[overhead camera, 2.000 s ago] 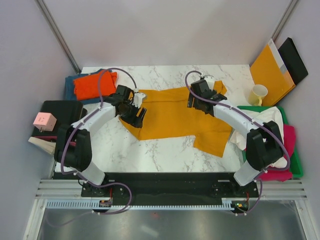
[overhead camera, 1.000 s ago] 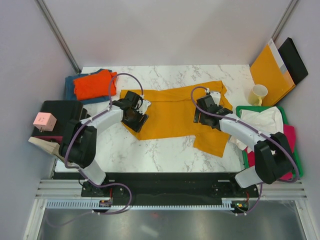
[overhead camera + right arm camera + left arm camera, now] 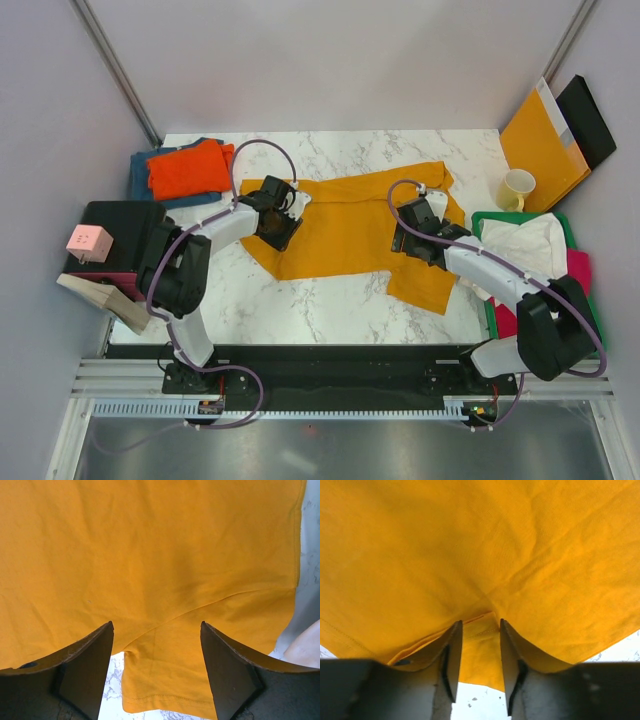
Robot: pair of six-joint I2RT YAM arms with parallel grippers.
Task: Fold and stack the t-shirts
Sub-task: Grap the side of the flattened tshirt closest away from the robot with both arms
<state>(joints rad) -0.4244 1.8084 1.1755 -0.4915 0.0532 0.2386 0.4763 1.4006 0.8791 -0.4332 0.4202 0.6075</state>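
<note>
The mustard-yellow t-shirt (image 3: 345, 235) lies spread across the middle of the marble table. My left gripper (image 3: 282, 228) presses down on its left edge. In the left wrist view the gripper (image 3: 479, 625) has its jaws half closed around a hemmed fold of the shirt (image 3: 495, 545), with a gap still between them. My right gripper (image 3: 412, 240) hovers above the shirt's right part. In the right wrist view the gripper (image 3: 156, 625) is wide open over a sleeve and hem of the shirt (image 3: 150, 540). A folded orange t-shirt (image 3: 185, 168) rests on a teal-blue one (image 3: 138, 175) at the back left.
A green tray (image 3: 590, 325) at the right holds a white t-shirt (image 3: 525, 240) and a magenta one (image 3: 575, 275). A mug (image 3: 517, 188), an orange-brown envelope (image 3: 540, 140) and a black slab (image 3: 590, 120) stand at the back right. A black box (image 3: 125, 225) with a pink cube (image 3: 88, 241) sits at the left.
My left gripper has slid right onto the shirt's left edge and its jaws have narrowed around a fold. My right gripper has shifted slightly down and right, still open.
</note>
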